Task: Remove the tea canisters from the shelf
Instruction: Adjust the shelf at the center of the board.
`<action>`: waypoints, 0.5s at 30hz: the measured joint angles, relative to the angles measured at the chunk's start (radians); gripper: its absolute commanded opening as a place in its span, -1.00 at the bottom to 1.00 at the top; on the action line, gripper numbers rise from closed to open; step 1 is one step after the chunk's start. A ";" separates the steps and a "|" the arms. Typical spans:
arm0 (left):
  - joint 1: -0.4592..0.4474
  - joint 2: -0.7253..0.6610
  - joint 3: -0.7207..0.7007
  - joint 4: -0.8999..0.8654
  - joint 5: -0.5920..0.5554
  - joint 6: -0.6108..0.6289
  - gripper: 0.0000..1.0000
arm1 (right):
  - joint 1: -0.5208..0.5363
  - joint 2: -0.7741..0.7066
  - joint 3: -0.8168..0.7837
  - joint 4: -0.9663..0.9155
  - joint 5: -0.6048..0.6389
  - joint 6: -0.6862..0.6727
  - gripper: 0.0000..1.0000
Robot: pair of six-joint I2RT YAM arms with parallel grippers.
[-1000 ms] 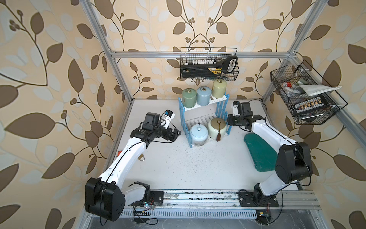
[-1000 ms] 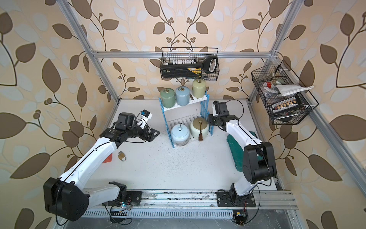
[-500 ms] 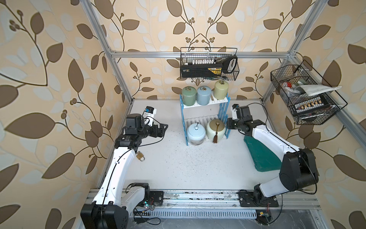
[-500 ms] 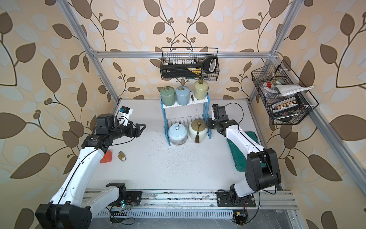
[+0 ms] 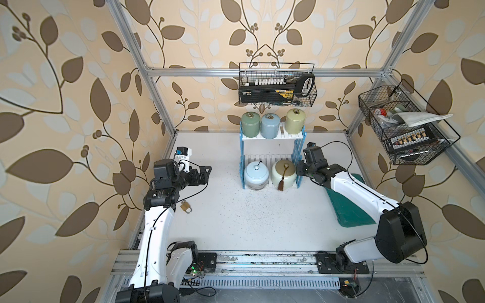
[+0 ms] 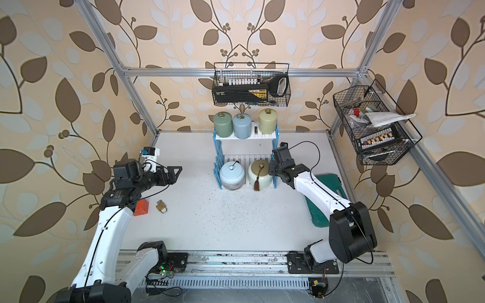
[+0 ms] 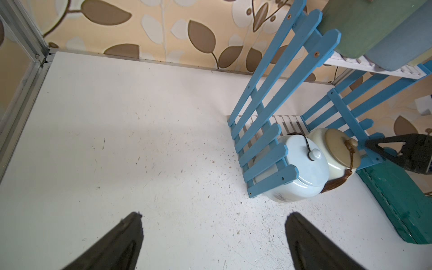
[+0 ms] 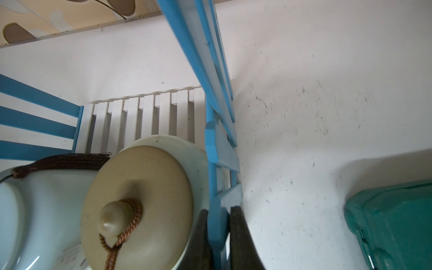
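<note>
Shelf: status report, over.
Left hand open, empty. Right hand shut on shelf side picket, beside cream canister. All five tea canisters on shelf. Green case beneath right arm.

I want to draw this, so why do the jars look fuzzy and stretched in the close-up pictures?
Left wrist view: the green canister and grey-blue canister are smeared near the frame edge, and the shelf slats splay, bent by the wide lens. Right wrist view: the cream canister is too close, so soft. Both top views: sharp, soft shadows only.

Overhead stereo pair; wrist close-ups (common shelf (image 5: 273,137))
</note>
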 measured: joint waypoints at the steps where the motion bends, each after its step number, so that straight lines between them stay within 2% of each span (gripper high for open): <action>1: 0.000 -0.003 -0.006 0.003 0.001 -0.002 0.97 | 0.002 0.002 0.000 0.000 0.001 0.010 -1.00; 15: 0.000 -0.006 -0.034 0.026 0.021 -0.005 0.97 | 0.025 0.093 0.085 -0.001 0.044 0.048 -1.00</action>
